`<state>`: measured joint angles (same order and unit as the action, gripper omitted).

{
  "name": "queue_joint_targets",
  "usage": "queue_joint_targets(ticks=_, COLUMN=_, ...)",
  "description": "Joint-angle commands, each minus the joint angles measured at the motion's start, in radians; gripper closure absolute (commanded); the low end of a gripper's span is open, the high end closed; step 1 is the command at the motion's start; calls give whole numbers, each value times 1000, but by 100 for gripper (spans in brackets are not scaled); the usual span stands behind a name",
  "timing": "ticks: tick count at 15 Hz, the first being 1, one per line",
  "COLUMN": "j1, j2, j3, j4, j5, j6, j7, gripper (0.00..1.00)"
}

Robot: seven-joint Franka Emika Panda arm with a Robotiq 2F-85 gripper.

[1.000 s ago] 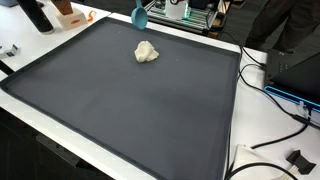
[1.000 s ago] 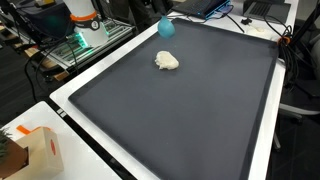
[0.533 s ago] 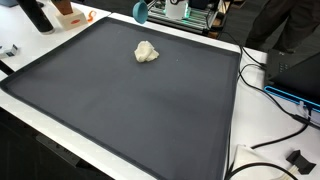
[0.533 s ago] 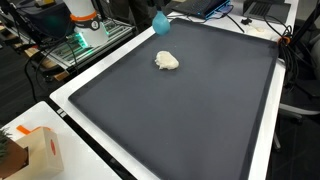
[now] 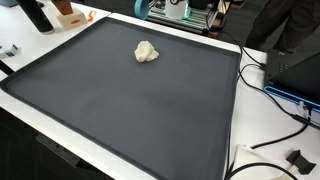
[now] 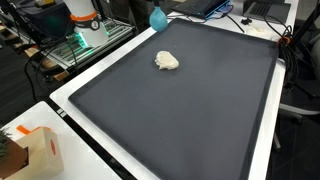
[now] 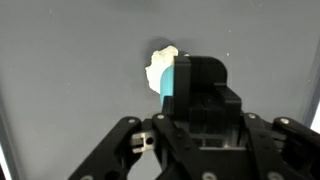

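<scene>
A teal object hangs above the far edge of the black mat, at the top of both exterior views (image 5: 141,9) (image 6: 157,17). In the wrist view my gripper (image 7: 195,85) is shut on this teal object (image 7: 171,80), whose edge shows beside the black fingers. A crumpled white lump lies on the mat below it, apart from the gripper, in both exterior views (image 5: 146,52) (image 6: 167,61) and in the wrist view (image 7: 159,66). The gripper's body is out of frame in the exterior views.
The black mat (image 5: 130,110) (image 6: 180,120) covers a white table. A dark bottle (image 5: 35,14) and an orange item (image 5: 68,12) stand at one corner. Cables (image 5: 268,80) and a black box lie beside the mat. An orange and white carton (image 6: 40,150) sits near the table's edge.
The teal object has risen and drifted toward the mat's far edge, away from the white lump. The lump has not moved.
</scene>
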<state>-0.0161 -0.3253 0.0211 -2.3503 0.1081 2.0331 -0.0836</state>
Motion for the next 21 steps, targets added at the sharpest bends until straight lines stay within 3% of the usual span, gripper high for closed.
queue_joint_targets(ticks=1, j1=14, j2=0, j3=-13, j4=2, j5=-5, j6=-2, j7=4, gripper=50)
queue_joint_targets(ticks=7, j1=14, j2=0, j3=-13, j4=2, j5=-5, j6=-2, j7=4, gripper=50)
queue_joint_targets(ticks=8, j1=14, j2=0, j3=-13, j4=2, j5=-5, j6=-2, j7=4, gripper=75)
queue_joint_targets(ticks=9, j1=12, j2=17, j3=-36, j4=16, j5=24, j6=-14, j7=-33, gripper=75)
queue_joint_targets(ticks=16, j1=-14, j2=131, j3=-261, j4=83, j5=317, j6=-166, j7=-548, gripper=75)
queue_joint_targets(ticks=21, j1=-84, j2=275, j3=-337, j4=168, j5=475, j6=-370, j7=-850, gripper=75)
